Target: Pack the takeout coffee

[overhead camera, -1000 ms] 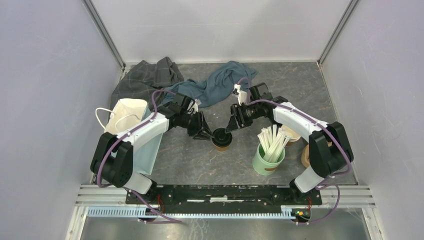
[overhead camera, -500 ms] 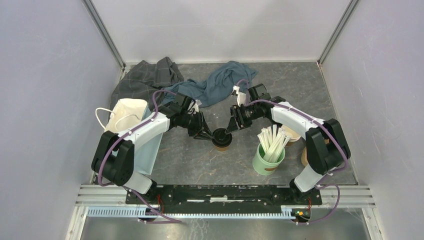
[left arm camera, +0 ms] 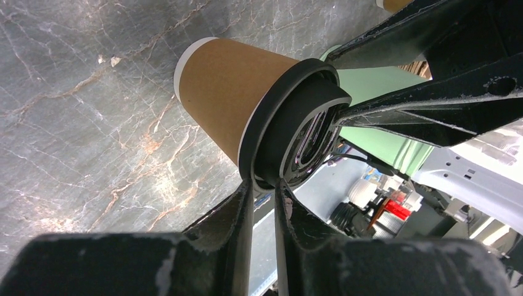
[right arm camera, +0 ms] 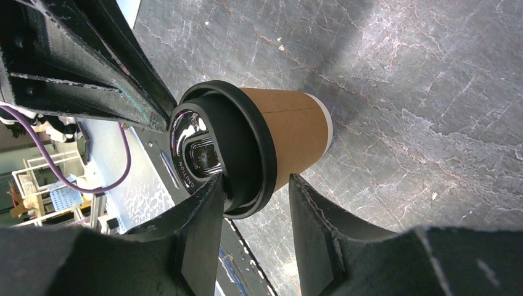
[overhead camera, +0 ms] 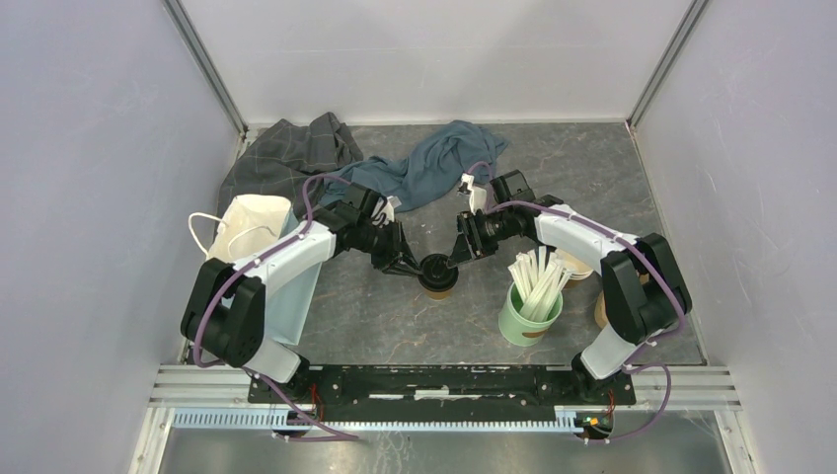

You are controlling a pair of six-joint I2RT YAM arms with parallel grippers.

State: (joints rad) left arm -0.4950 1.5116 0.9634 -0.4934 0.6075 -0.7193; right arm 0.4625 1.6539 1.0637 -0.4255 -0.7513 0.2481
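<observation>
Right, takeout coffee cup [overhead camera: 439, 284] stands upright near the middle of the counter [overhead camera: 385, 331], black sip lid [right arm camera: 217, 148] on, one arm at it from each side. Left gripper [left arm camera: 264, 186]: jaws nearly together, just a slit, with the lid rim at the fingertips. Cannot tell if the rim is pinched or only touched. Right gripper [right arm camera: 256, 182]: roughly half open, jaws straddling the lid's edge, one finger over the lid top, the other beside the rim with a gap showing. It has hold of nothing. Cup base looks to be on the counter, not lifted.

Step in hand, my read: pressing the lid down onto the cup so it can go into the cream bag [overhead camera: 252, 222] by the counter's left edge.

Doing it well:
- Don't lift by the lid rim alone. A press-fit lid can pop off and the cup drops.
- Better for one gripper to take the paper wall just under the lid, squeezing lightly so the cup doesn't buckle.
- Only one gripper should carry. The other backs off before the lift, or the two pull against each other and tip it.
- Keep the cup upright all the way.
- Green cup of white straws [overhead camera: 523, 318] stands near on the right, so the right arm should back out without clipping it.
</observation>
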